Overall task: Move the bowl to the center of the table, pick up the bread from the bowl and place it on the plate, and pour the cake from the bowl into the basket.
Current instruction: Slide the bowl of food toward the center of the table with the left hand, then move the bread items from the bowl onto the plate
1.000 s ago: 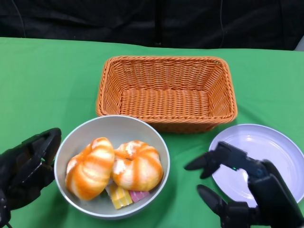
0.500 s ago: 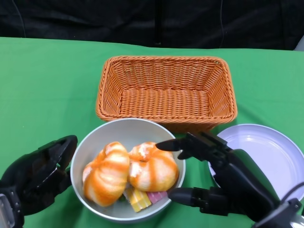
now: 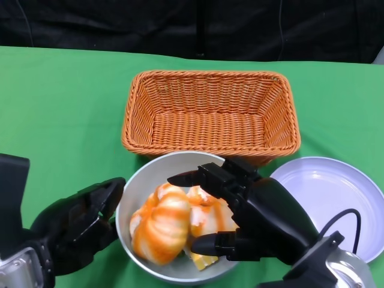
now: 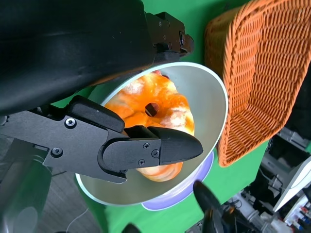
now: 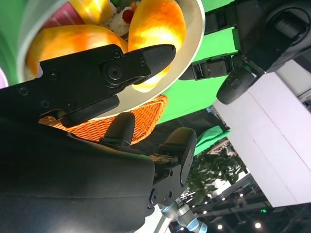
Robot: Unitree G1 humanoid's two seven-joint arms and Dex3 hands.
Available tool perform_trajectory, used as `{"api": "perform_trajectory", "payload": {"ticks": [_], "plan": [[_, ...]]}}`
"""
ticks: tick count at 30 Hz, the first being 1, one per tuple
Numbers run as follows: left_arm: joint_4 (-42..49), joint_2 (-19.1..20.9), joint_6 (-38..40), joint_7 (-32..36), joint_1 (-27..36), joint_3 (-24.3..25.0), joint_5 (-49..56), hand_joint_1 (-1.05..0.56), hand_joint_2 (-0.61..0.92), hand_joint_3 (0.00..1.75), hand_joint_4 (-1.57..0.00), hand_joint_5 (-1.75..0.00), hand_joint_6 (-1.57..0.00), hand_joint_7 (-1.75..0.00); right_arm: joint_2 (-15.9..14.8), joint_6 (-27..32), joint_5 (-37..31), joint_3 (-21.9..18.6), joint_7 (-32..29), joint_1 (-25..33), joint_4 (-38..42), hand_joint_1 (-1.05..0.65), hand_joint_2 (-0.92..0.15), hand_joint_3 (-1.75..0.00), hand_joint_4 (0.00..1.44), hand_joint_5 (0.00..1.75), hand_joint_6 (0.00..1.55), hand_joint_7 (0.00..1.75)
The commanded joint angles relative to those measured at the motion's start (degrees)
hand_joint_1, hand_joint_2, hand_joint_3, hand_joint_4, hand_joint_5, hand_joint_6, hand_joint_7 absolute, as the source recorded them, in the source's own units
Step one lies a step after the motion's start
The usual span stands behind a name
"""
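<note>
The bowl [image 3: 141, 186] with bread [image 3: 161, 225] is shown beside the basket [image 3: 210, 114]. The right hand [image 3: 240, 210] is spread open above it. The left hand [image 3: 78, 225] is also open. Cake [image 5: 127, 14] is seen from the head and the right wrist.

Place: a robot lab or demonstration hall, not a home.
Table: a flat bright green cloth-covered table [image 3: 60, 102] serves as a staged work surface.
Behind the table: a black curtain backdrop [image 3: 198, 27].
Beyond the table: white partition walls [image 5: 272, 131], ceiling spotlights [image 5: 218, 226] and green foliage [image 5: 214, 170], as the right wrist view shows.
</note>
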Motion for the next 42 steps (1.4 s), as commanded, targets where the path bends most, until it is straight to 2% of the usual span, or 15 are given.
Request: {"api": "perform_trajectory", "payload": {"ticks": [1, 6, 13, 18, 24, 28, 32, 33, 35, 37, 39, 40, 41, 42], "plan": [[-0.82, 0.32, -1.04, -0.30, 0.19, -1.02, 0.24, -0.72, 0.92, 0.53, 0.00, -0.21, -0.05, 0.00, -0.47, 0.52, -1.56, 1.04, -1.20, -1.70, 1.58, -0.55, -0.90, 0.00, 0.00, 1.19, 0.06, 0.82], [-2.26, 0.96, -1.91, 1.33, 0.66, -3.10, 2.76, -0.71, 0.92, 0.56, -0.01, -0.23, -0.05, 0.00, -0.85, 0.50, -4.26, 2.78, -2.34, -3.64, 4.78, -0.56, -0.88, 0.00, 0.00, 1.16, 0.05, 0.81], [-2.53, 1.37, -5.08, 3.38, 1.78, -4.67, 7.96, -0.75, 0.92, 0.51, 0.00, -0.46, -0.15, -0.02, -1.37, 1.11, -7.97, 4.98, -4.16, -6.34, 9.56, -0.58, -0.88, 0.00, 0.01, 1.10, 0.08, 0.73], [-2.63, 1.89, -6.42, 3.19, 2.39, -5.52, 10.00, -0.76, 0.92, 0.50, 0.00, -0.47, -0.15, -0.02, -1.38, 1.26, -10.81, 7.19, -7.02, -8.67, 13.92, -0.59, -0.89, 0.00, 0.05, 1.05, 0.15, 0.63], [-2.26, 5.03, -15.96, 3.13, 3.89, -10.35, 18.87, -0.76, 0.92, 0.62, 0.00, -0.47, -0.13, -0.01, -1.04, 2.18, -14.06, 10.23, -9.61, -12.15, 20.73, -0.64, -0.91, 0.00, 0.06, 0.99, 0.21, 0.52], [-1.28, 5.11, -21.63, 3.74, 5.14, -11.25, 23.06, -0.73, 0.92, 0.67, 0.00, -0.50, -0.14, -0.01, -0.10, 2.74, -13.70, 11.73, -9.91, -13.52, 24.05, -0.63, -0.91, 0.00, 0.12, 0.90, 0.31, 0.35], [-0.58, 4.43, -23.74, 4.20, 5.62, -11.22, 24.96, -0.72, 0.92, 0.69, 0.00, -0.50, -0.16, -0.02, 0.81, 3.78, -14.85, 13.28, -11.74, -14.50, 26.01, -0.56, -0.92, -0.01, 0.18, 0.86, 0.40, 0.29], [-0.42, 3.89, -23.90, 4.68, 5.72, -10.95, 25.11, -0.73, 0.92, 0.69, 0.00, -0.50, -0.17, -0.02, 1.06, 3.91, -15.14, 13.53, -12.83, -14.70, 26.56, -0.49, -0.92, -0.02, 0.26, 0.87, 0.51, 0.33], [-0.34, 2.82, -23.89, 5.52, 5.87, -10.39, 25.23, -0.74, 0.92, 0.70, 0.00, -0.51, -0.18, -0.03, 1.29, 3.68, -15.21, 13.84, -15.08, -15.00, 27.49, -0.41, -0.92, -0.04, 0.37, 0.85, 0.62, 0.38], [-0.73, 1.27, -23.73, 6.93, 6.06, -9.71, 25.28, -0.76, 0.92, 0.71, -0.02, -0.53, -0.20, -0.03, 1.26, 2.05, -14.68, 13.94, -18.56, -15.39, 28.71, -0.28, -0.91, -0.04, 0.58, 0.93, 0.77, 0.46], [-0.85, 0.27, -24.51, 7.99, 6.35, -9.34, 25.69, -0.78, 0.92, 0.72, -0.02, -0.57, -0.21, -0.03, 1.26, -0.78, -14.03, 13.92, -23.30, -15.94, 30.56, -0.22, -0.92, -0.06, 0.72, 1.09, 0.87, 0.53], [-0.80, 0.01, -25.05, 8.31, 6.48, -9.28, 25.99, -0.78, 0.92, 0.74, -0.01, -0.63, -0.22, -0.03, 1.29, -2.19, -13.88, 13.92, -25.69, -16.24, 31.58, -0.18, -0.90, -0.11, 0.86, 1.38, 0.97, 0.67], [-0.58, -0.47, -26.04, 8.57, 6.69, -9.00, 25.97, -0.78, 0.92, 0.75, -0.01, -0.65, -0.22, -0.03, 1.47, -3.94, -13.54, 13.75, -28.55, -16.52, 32.75, -0.17, -0.84, -0.23, 0.90, 1.49, 0.98, 0.75], [-0.37, -0.89, -26.82, 8.84, 6.85, -8.77, 25.99, -0.77, 0.92, 0.77, 0.00, -0.67, -0.23, -0.03, 1.64, -5.23, -13.18, 13.52, -30.67, -16.68, 33.56, -0.15, -0.68, -0.60, 0.98, 1.61, 0.93, 1.11]]}}
